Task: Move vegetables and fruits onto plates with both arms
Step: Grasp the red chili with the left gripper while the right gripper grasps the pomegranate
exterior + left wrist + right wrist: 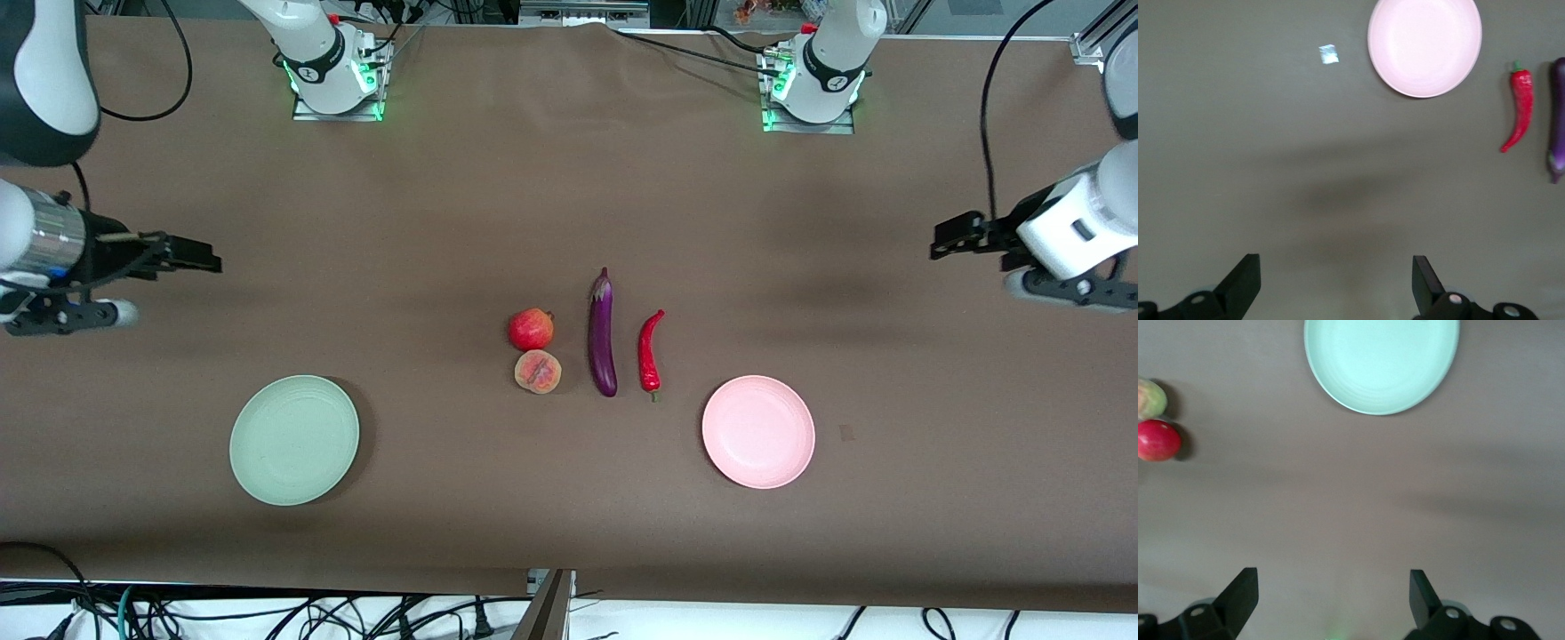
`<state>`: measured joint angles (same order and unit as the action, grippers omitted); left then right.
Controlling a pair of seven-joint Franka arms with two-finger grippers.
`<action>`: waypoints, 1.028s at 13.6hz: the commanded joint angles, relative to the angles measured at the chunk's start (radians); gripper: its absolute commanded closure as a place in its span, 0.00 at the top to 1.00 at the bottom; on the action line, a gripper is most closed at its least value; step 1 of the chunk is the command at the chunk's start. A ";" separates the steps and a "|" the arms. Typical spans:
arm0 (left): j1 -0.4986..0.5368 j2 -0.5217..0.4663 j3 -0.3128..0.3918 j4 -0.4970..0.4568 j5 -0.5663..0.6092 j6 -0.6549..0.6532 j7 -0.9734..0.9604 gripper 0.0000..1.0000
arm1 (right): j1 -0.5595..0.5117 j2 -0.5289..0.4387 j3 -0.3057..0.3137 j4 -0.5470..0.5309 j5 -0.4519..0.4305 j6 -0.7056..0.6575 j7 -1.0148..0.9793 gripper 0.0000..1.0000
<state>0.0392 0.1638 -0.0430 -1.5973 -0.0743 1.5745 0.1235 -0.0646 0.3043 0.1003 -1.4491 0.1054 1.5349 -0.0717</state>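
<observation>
Plainly, nothing is being moved yet: all four pieces of produce are lying in a cluster at the middle of the brown worktop [569, 196], and both plates are sitting bare. The pomegranate [531, 329] is touching the peach [538, 372], which is lying nearer the front camera. Beside them the eggplant [602, 334] is lying with its long axis running from the bases' edge toward the camera, stem cap toward the bases. The chili pepper [651, 352] is lying roughly parallel, just beside it toward the left arm's end.

The mint green plate [294, 440] is sitting toward the right arm's end, the pink plate [758, 431] toward the left arm's end; both are nearer the camera than the produce.

The right gripper [1331, 600] is hovering over bare worktop at its own end, jaws standing apart, and the left gripper [1336, 283] is doing likewise at its end, jaws also apart. Both are well apart from the produce.

Judging by the layout, the coming reach is turning on sides: the fruits are lying closer to the right arm, the vegetables closer to the left. The long vegetables are probably asking for jaws closing across their width.

No brand, label or readable writing is showing; only a small pale scrap [1329, 54] is lying near the pink plate.
</observation>
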 commanded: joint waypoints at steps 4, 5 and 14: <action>-0.142 0.190 0.003 0.039 -0.070 0.140 -0.186 1.00 | 0.135 0.143 0.002 0.003 0.039 0.169 0.171 1.00; -0.172 0.218 0.002 0.039 -0.070 0.185 -0.227 1.00 | 0.169 0.171 0.002 0.003 0.042 0.200 0.191 1.00; -0.424 0.495 0.003 0.071 -0.070 0.431 -0.540 1.00 | 0.456 0.327 0.002 0.003 0.042 0.474 0.552 1.00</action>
<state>-0.3466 0.5932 -0.0543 -1.5885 -0.1298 1.9749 -0.3663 0.3695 0.6036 0.1115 -1.4527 0.1353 1.9624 0.4521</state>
